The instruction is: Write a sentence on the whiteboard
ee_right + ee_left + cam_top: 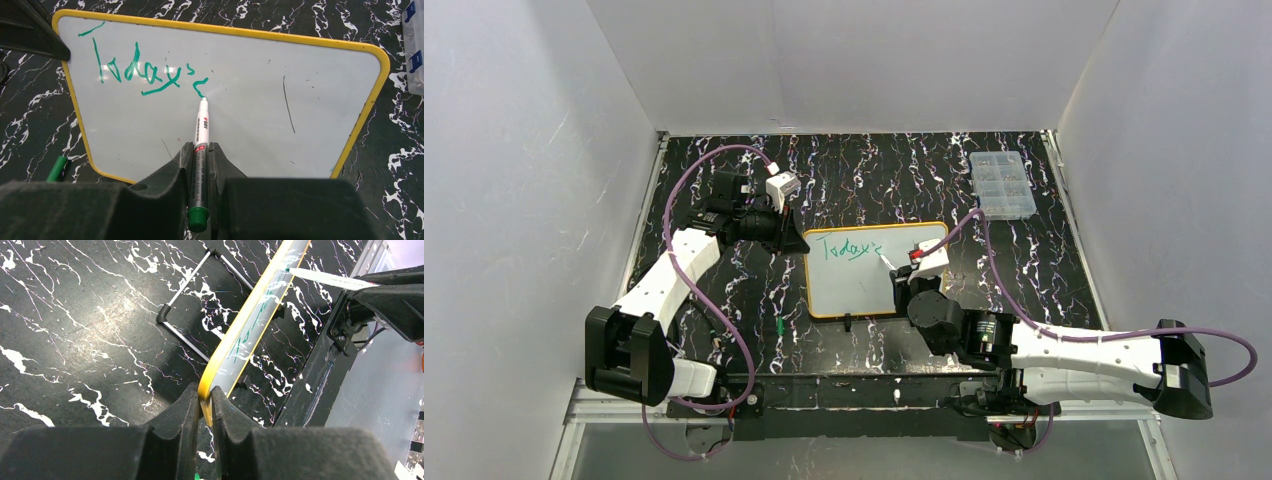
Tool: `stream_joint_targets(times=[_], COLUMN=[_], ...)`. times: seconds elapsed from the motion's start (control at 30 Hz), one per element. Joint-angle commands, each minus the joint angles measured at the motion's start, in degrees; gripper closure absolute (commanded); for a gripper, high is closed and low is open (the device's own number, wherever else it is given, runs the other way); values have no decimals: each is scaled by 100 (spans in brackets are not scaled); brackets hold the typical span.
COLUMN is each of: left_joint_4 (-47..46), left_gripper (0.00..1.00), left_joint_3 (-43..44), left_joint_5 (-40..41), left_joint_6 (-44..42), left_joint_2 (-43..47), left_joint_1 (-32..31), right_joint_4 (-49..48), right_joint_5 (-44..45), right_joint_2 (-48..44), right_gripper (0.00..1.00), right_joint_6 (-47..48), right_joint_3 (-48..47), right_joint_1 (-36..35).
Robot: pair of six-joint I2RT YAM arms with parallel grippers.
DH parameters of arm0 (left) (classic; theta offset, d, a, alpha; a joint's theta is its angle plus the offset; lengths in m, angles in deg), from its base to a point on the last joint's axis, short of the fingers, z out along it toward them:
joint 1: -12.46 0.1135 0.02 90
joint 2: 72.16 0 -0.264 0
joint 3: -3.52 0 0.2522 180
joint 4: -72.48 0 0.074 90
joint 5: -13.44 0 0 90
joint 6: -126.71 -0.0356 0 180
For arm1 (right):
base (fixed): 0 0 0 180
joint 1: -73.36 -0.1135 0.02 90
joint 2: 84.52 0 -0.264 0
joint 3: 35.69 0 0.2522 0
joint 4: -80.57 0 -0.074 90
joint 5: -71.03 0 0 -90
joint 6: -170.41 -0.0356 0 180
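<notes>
Directly before right gripper, whiteboard, marker touching, left gripper pinching edge

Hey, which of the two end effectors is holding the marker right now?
The right end effector: it is shut on the green-capped marker, whose tip meets the whiteboard. The left end effector instead pinches the board's yellow frame.

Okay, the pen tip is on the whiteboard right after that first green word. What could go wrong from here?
1. The left tool pinches only one corner of the whiteboard, on its yellow frame. A sideways push from the marker could pivot the board and skew the letters.
2. The right tool grips the marker by its rear half, with the front sticking out. Pressing down might tilt it or slide it between the fingers.
</notes>
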Motion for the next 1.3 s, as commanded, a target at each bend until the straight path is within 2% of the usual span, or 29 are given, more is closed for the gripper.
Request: stream_joint_targets(times=[0.0, 0.4, 0.7, 0.93, 1.27], left_joint_4=[-29, -29, -24, -20, -18], left_gripper=[100, 100, 100, 100, 100], left_joint_3=[3, 5, 1, 1, -1], left_joint_5=[17, 25, 92, 88, 104], left_joint_6=[-106, -102, -89, -87, -80], left_joint_2=[265, 266, 254, 279, 289], left_joint_1=[42, 39, 38, 39, 42], right_joint_4=[-15, -474, -749, -261, 868], right_joint_5=[156, -98, -493, -338, 380], right_joint_2=[92, 121, -352, -614, -1072], right_gripper=[99, 99, 99, 99, 99], right_joint_6=[22, 368, 545, 585, 540], right_joint_3=[-54, -100, 40, -139, -342], right_joint_1=[18, 18, 18, 18, 18])
